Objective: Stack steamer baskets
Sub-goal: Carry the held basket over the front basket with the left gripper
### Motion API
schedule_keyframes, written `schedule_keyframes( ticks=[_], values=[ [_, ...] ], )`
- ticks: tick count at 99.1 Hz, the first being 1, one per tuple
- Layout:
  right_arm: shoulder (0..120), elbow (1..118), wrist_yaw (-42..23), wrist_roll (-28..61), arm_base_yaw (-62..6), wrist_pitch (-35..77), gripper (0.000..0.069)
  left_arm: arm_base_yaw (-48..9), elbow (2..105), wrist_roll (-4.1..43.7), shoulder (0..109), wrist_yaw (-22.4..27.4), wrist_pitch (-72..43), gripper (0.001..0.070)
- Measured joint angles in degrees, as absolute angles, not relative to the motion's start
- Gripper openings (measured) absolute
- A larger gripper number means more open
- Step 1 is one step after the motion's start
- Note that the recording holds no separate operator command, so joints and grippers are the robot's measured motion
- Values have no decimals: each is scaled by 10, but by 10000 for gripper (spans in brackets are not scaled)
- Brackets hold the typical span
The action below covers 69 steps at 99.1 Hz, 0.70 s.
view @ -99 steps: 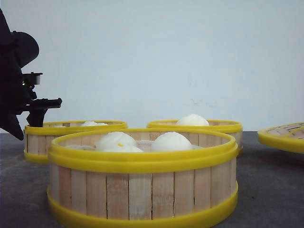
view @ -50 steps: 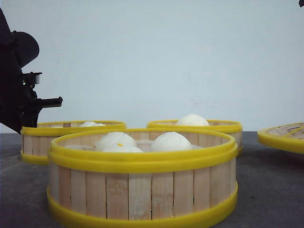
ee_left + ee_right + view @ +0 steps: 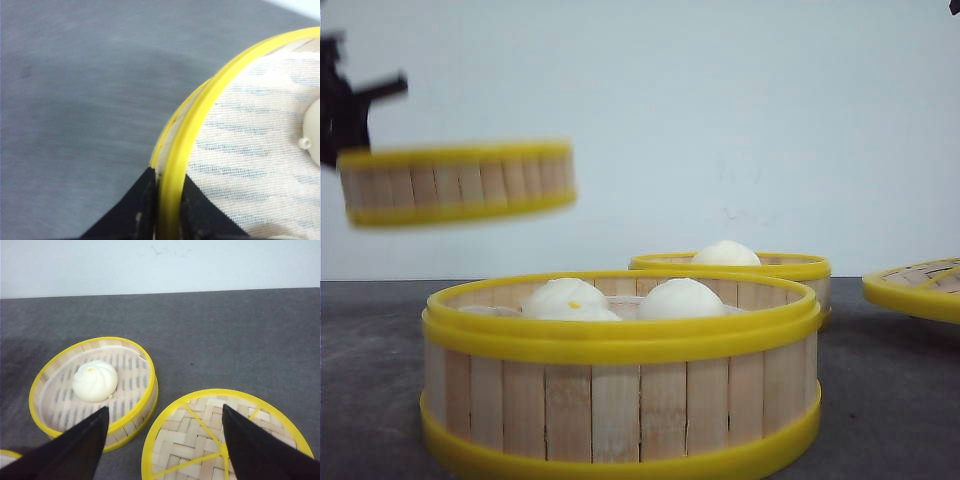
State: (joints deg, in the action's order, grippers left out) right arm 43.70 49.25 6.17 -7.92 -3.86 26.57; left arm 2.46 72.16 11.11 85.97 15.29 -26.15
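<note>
Front view, left hand (image 3: pixel 342 128) clamping raised steamer basket (image 3: pixel 458 183) rim, clear of table (image 3: pixel 880 400)

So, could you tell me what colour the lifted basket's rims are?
Yellow, on the lifted basket; clearest in the front view.

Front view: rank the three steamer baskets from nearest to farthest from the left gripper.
1. The lifted basket, up in the air at the left, clamped at its rim by the left gripper.
2. The near basket, on the table in the middle foreground, holding buns.
3. The far basket, behind it toward the right.
</note>
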Motion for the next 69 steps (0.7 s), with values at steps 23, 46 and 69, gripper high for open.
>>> schedule_keyframes(
  ticks=[23,46,69],
  values=[
    [432,493,62,-79,-39,265,446,-47,722,63,792,207,-369,28],
    [426,493,62,-79,-39,263,446,-154,709,28,783,212,-389,28],
    [417,493,62,-79,-39,263,446,-233,656,23,784,166,-347,28]
  ],
)
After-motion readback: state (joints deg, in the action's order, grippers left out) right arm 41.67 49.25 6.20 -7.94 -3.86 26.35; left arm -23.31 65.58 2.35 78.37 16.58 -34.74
